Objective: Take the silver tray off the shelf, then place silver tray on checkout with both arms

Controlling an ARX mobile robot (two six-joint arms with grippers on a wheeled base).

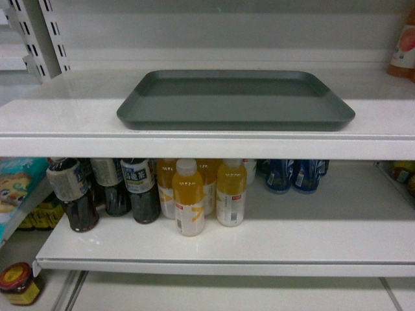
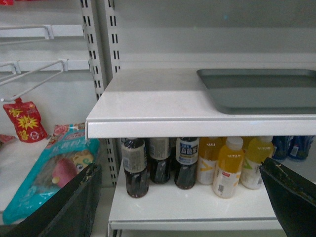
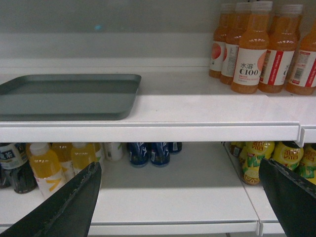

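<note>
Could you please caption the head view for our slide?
Silver tray resting on the white shelf above bottled drinks.

left claw [image 2: 180, 197] agape, right claw [image 3: 180, 195] agape

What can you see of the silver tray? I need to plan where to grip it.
The silver tray is a dull grey rectangle with rounded corners and a low sloping rim, seemingly metal. It is empty and lies flat on the upper shelf, its front edge near the shelf's front rail. Nothing else touches it; neither gripper is near.
</note>
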